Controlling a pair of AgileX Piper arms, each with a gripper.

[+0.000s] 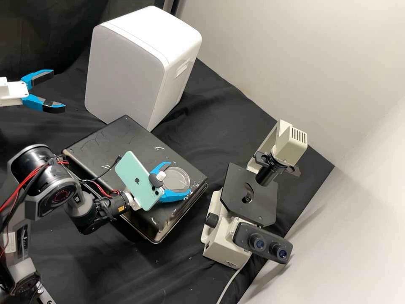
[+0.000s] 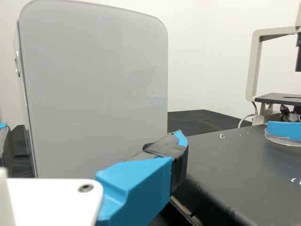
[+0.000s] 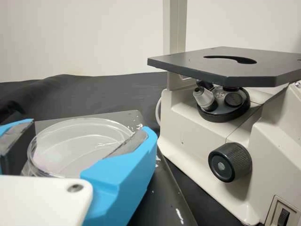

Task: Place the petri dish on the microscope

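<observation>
Right gripper (image 1: pixel 180 177) is down on the petri dish (image 3: pixel 77 148), one blue finger each side of it, dish flat on the dark tray (image 1: pixel 109 143) right under the fingertips. Risks, my read: the clear wall is thin and slick, so an off-centre or light pinch could let it tip or slide out on the lift. Microscope stage (image 3: pixel 225 66) sits just ahead of the fingers and above tray level, so going across without lifting first would knock the dish into the stage edge or the objectives (image 3: pixel 221 99) under it. The pale head (image 1: pixel 289 143) overhangs the far side of the stage, so headroom there looks tight. Dish has to land over the stage opening (image 1: pixel 247 188), not on the rim of the plate. Jaws are narrowed to about dish width, both pads look to be on the rim, nothing else touched. Left gripper (image 1: pixel 52 90) is well off behind and to the side, spread wide, holding nothing, beside the white box (image 1: pixel 139 63)
</observation>
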